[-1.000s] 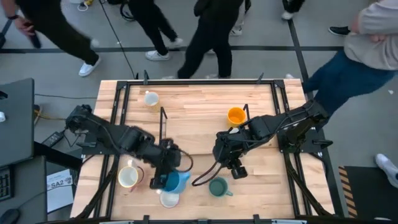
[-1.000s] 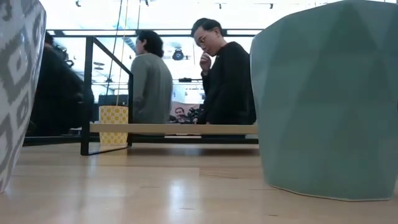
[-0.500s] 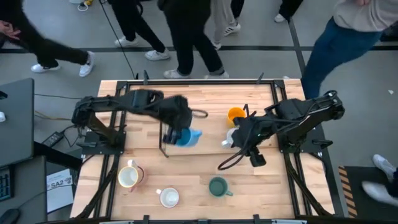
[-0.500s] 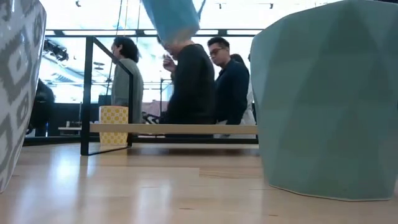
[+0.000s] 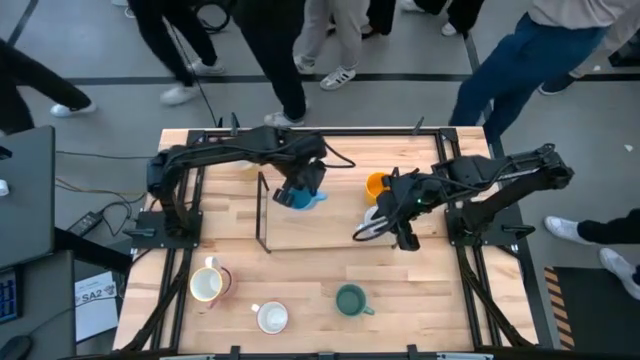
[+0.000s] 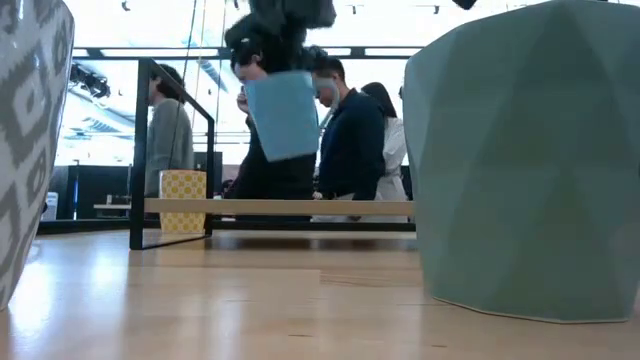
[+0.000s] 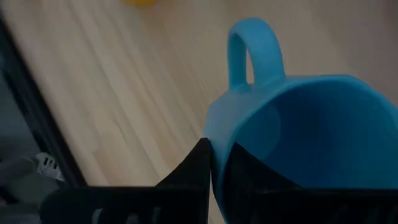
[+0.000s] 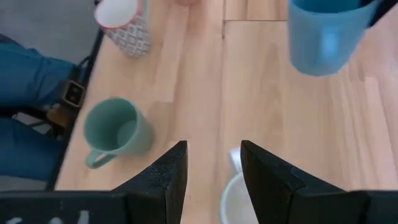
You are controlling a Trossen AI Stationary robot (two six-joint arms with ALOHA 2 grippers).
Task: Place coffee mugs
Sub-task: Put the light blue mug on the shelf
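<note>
My left gripper (image 5: pixel 298 181) is shut on a blue mug (image 5: pixel 308 197) and holds it in the air over the far middle of the table, above a thin black rack (image 5: pixel 262 210). My right gripper (image 8: pixel 213 162) hangs open to the right of it, with nothing between its fingers. It is above a white mug (image 5: pixel 372 213) that stands on the rack's shelf beside an orange mug (image 5: pixel 378 185). Along the near edge stand a green mug (image 5: pixel 350 300), a white mug (image 5: pixel 272 318) and a patterned mug (image 5: pixel 207 283). A yellow mug (image 6: pixel 183 200) stands at the far left. My left gripper pinches the blue mug's rim (image 7: pixel 214 140) close beside the handle (image 7: pixel 252 53). One finger is outside the wall and the other (image 7: pixel 245 177) is inside the cup. The fingers come steeply from above. The mug (image 6: pixel 283 115) hangs clear of the table, mouth up and slightly tilted.
The rack carries a wooden shelf (image 6: pixel 280 207) a little above the tabletop. Black rails (image 5: pixel 190 200) run along the table's left and right sides. Bare wood lies in the middle (image 5: pixel 320 260). Several people walk just beyond the far edge (image 5: pixel 300 60).
My left gripper has carried the blue mug from beside the near white mug toward the far edge, over the rack. It rolled its wrist and sank a little at the end. My right gripper has drawn back from the green mug toward the far right, staying open.
</note>
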